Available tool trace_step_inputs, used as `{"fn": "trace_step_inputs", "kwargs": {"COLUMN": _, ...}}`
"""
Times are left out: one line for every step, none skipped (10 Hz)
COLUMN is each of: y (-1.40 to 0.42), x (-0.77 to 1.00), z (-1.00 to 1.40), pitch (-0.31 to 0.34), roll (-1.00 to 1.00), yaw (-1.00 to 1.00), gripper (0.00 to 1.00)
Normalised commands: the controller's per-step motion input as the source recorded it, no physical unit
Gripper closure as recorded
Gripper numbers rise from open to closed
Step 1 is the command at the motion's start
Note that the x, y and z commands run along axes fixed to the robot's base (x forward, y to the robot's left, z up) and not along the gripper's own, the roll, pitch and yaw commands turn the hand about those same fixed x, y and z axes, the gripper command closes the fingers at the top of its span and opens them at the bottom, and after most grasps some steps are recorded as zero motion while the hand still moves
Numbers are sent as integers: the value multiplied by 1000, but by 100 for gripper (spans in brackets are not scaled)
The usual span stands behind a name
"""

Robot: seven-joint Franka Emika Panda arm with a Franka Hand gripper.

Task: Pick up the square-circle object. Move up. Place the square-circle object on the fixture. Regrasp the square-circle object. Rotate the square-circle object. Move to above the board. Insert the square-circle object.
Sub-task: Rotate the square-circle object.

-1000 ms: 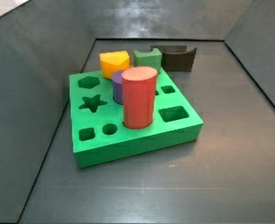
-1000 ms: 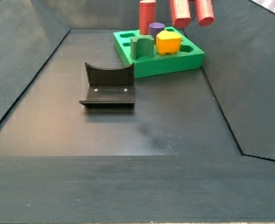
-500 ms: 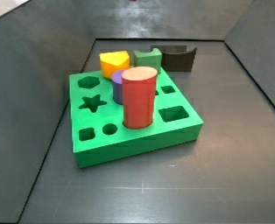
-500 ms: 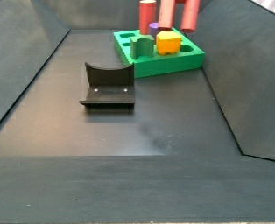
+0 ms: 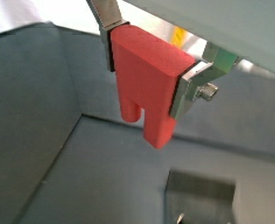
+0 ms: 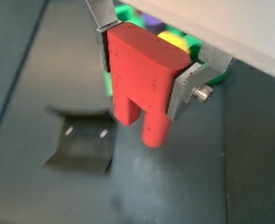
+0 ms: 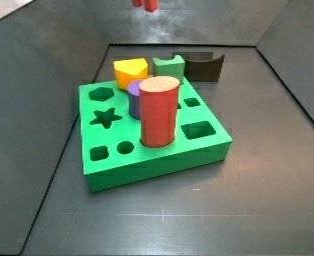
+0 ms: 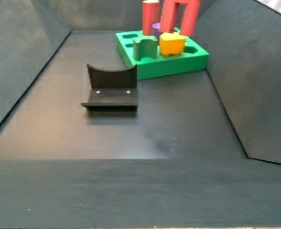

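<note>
My gripper (image 5: 148, 70) is shut on the square-circle object (image 5: 150, 92), a red piece with a flat body and two prongs hanging below the silver fingers (image 5: 188, 90). The other wrist view shows the same grip (image 6: 146, 74) on the object (image 6: 143, 96). In a side view the object's prongs (image 8: 180, 13) hang high above the green board (image 8: 167, 59); the gripper is out of frame there. In the other side view only the object's tip (image 7: 146, 4) shows at the top edge, above the board (image 7: 153, 160).
A tall red cylinder (image 7: 157, 112) stands in the board, with a yellow piece (image 7: 130, 71), a purple piece and a small green block (image 7: 169, 66) behind it. The dark fixture (image 8: 109, 87) stands on the floor apart from the board, below the object in a wrist view (image 6: 81, 144).
The held red object has turned; its tip now shows at the top of a side view. The grip is unchanged.
</note>
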Motion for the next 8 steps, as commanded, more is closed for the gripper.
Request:
{"fn": "trace_step_inputs", "kwargs": {"y": 21, "x": -5, "z": 31, "pitch": 480, "roll": -967, "yaw": -1000, "gripper": 100}}
{"fn": "trace_step_inputs", "kwargs": {"y": 26, "x": 10, "z": 33, "pitch": 513, "roll": -946, "yaw": -959, "gripper": 100}}
{"fn": "trace_step_inputs", "kwargs": {"y": 18, "x": 44, "z": 37, "pitch": 413, "roll": -554, "yaw": -506, "gripper": 100}}
{"fn": "trace_step_inputs", "kwargs": {"y": 20, "x": 66, "z": 26, "pitch": 346, "roll": -400, "yaw": -338, "gripper": 100}}
{"fn": "trace_step_inputs", "kwargs": {"y": 5, "x": 72, "z": -6, "pitch": 217, "roll": -197, "yaw": -140, "gripper": 100}}
{"fn": "trace_step_inputs", "kwargs": {"y": 27, "x": -35, "z": 0, "pitch": 21, "roll": -21, "yaw": -1000, "gripper": 100}}
{"fn": "trace_step_inputs", "kwargs": {"y": 29, "x": -51, "z": -4, "pitch": 13, "roll": -20, "yaw": -1000, "gripper": 100}}
{"fn": "trace_step_inputs", "kwargs": {"y": 25, "x": -42, "z": 4, "pitch": 13, "roll": -22, "yaw": -1000, "gripper": 100}}
